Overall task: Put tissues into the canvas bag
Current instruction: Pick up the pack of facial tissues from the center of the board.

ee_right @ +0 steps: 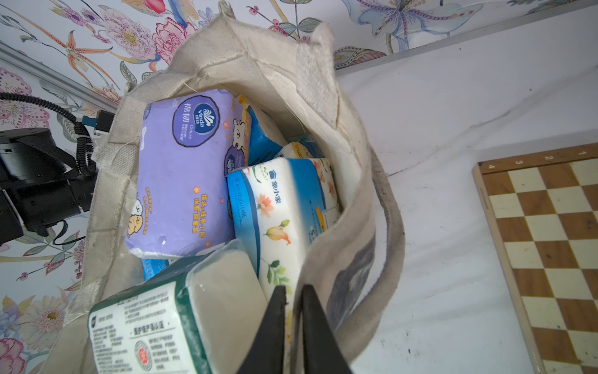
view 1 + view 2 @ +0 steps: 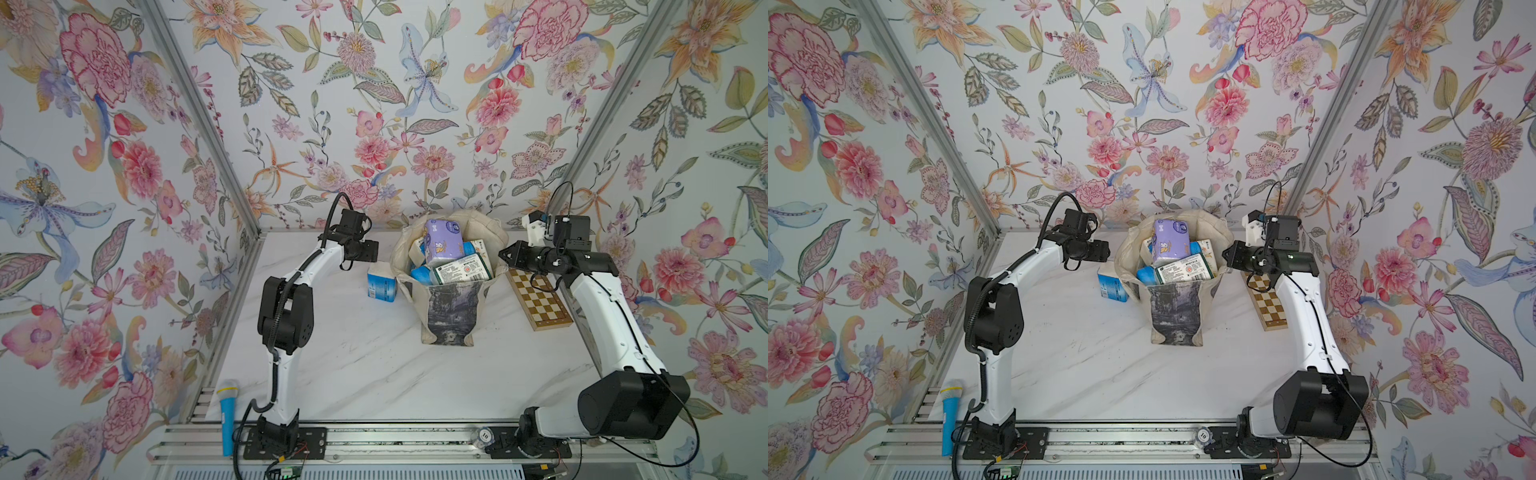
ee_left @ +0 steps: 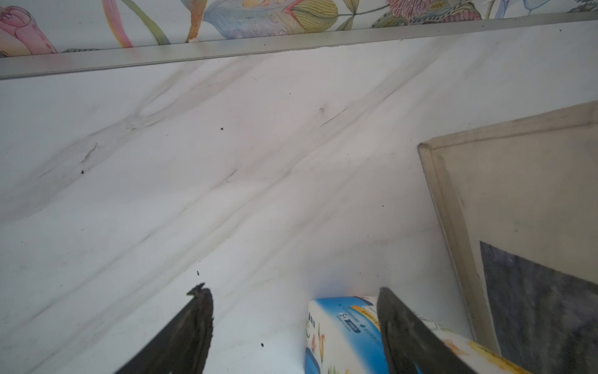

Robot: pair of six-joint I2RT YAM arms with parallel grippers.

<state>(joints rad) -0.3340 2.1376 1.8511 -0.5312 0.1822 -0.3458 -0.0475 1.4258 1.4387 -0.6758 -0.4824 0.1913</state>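
Note:
The cream canvas bag (image 2: 486,232) (image 2: 1214,226) stands at the table's back middle, stuffed with tissues: a lilac pack (image 2: 442,241) (image 1: 184,181) on top, a green-white pack (image 2: 463,270) (image 1: 145,327) and blue-and-white floral packs (image 1: 281,207). One blue-and-white pack (image 2: 381,282) (image 3: 346,330) stands on the table just left of the bag (image 3: 517,181). My left gripper (image 2: 372,251) (image 3: 293,291) hangs open above that pack, one finger over its edge. At the bag's right side, my right gripper (image 2: 503,252) (image 1: 294,288) is shut on the bag's rim (image 1: 304,265).
A wooden chessboard (image 2: 540,299) (image 1: 550,243) lies right of the bag, under my right arm. A blue toy microphone (image 2: 227,415) rests at the front left edge. A small round disc (image 2: 485,435) sits on the front rail. Floral walls close in three sides.

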